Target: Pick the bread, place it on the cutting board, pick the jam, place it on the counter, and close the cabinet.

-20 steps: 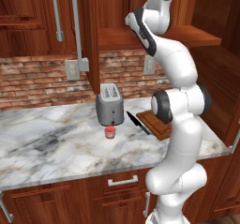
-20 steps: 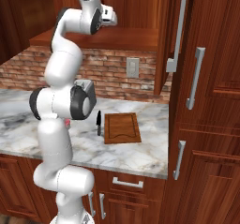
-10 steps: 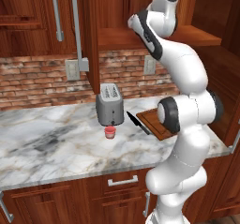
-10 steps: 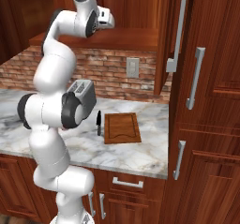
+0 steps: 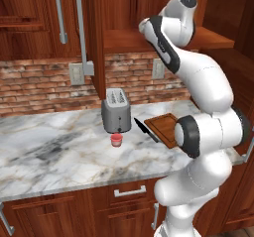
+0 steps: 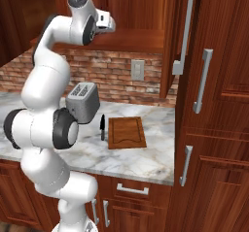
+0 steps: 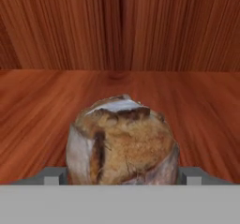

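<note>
Dark wooden cabinet (image 5: 124,13) stands open above the worktop (image 5: 59,151); the bread (image 7: 123,141) is off its shelf, between the end effector (image 7: 123,176)'s fingers. How firmly they clamp it I cannot tell. A loose grip could drop it short of the cutting board (image 6: 126,132). Being roundish, it shows no clear long axis.

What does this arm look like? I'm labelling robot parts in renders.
A glossy white arm of rounded, tubular segments, with dark grey to black bands and round caps at the joints. A small white block with dark dots sits at the wrist. No cables show.
</note>
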